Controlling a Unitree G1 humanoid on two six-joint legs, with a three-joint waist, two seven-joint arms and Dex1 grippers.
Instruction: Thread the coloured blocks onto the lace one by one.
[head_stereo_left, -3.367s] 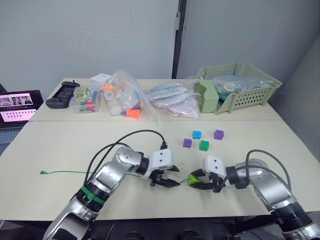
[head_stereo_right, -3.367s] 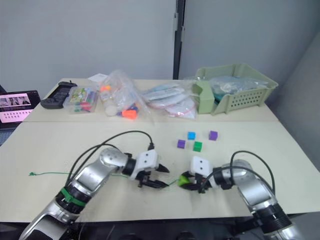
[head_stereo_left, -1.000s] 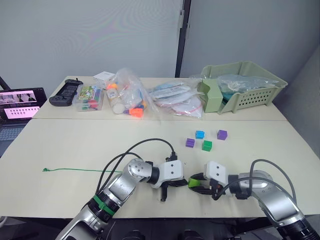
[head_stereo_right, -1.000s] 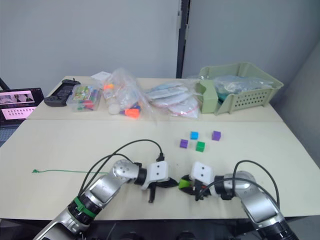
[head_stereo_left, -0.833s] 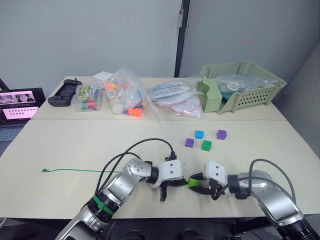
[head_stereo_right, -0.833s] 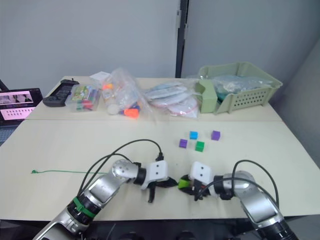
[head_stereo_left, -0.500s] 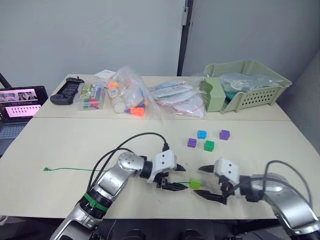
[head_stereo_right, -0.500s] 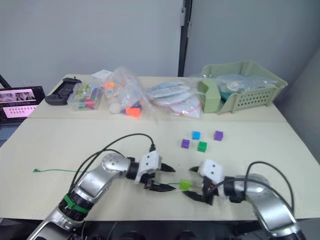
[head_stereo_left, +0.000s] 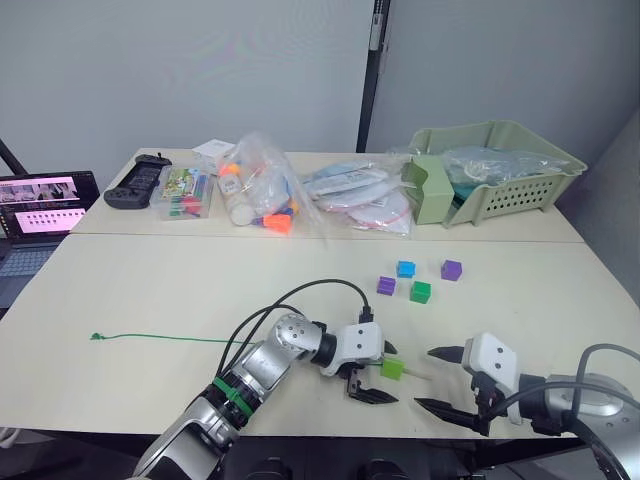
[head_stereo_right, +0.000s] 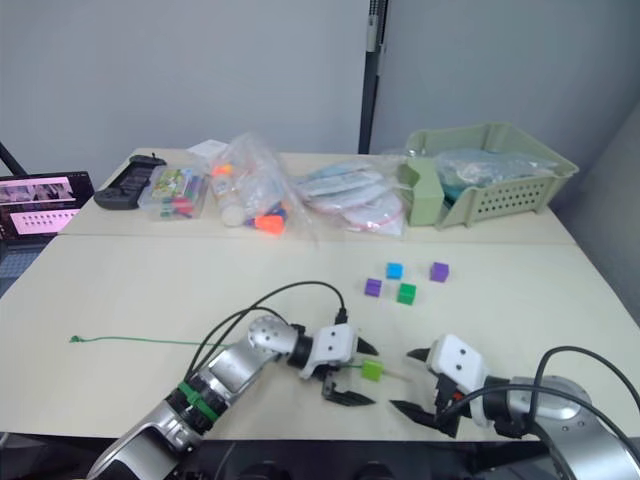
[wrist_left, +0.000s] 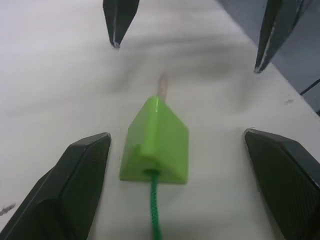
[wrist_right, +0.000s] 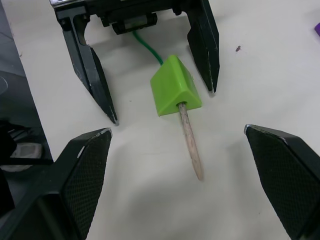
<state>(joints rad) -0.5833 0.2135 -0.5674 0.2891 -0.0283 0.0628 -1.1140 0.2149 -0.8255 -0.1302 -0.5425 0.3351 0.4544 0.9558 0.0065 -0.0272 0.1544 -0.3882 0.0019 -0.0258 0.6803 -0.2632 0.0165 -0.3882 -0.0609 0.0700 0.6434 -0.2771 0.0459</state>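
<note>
The lime green block (wrist_right: 175, 86) lies on the table with the lace (head_stereo_left: 170, 339) running through it. The lace's pale stiff tip (wrist_right: 191, 142) sticks out on the far side, towards my right gripper. My left gripper (head_stereo_left: 388, 374) is open, its fingers either side of that block without touching it. My right gripper (head_stereo_left: 424, 378) is open and empty, a little to the right of the tip. The lace runs left to its knot (head_stereo_left: 95, 337). Two purple blocks (head_stereo_left: 386, 285) (head_stereo_left: 451, 269), a blue block (head_stereo_left: 405, 268) and a dark green block (head_stereo_left: 420, 291) sit loose further back.
At the back stand a green basket (head_stereo_left: 490, 180), plastic bags (head_stereo_left: 345, 195) with toy pieces, a clear box (head_stereo_left: 185, 192) and a black controller (head_stereo_left: 135, 188). A laptop (head_stereo_left: 40, 198) is at the far left. The table's front edge lies just below both grippers.
Both grippers have opened and let go of the lime green block, which now lies on the table. My right gripper has drawn back to the right.
</note>
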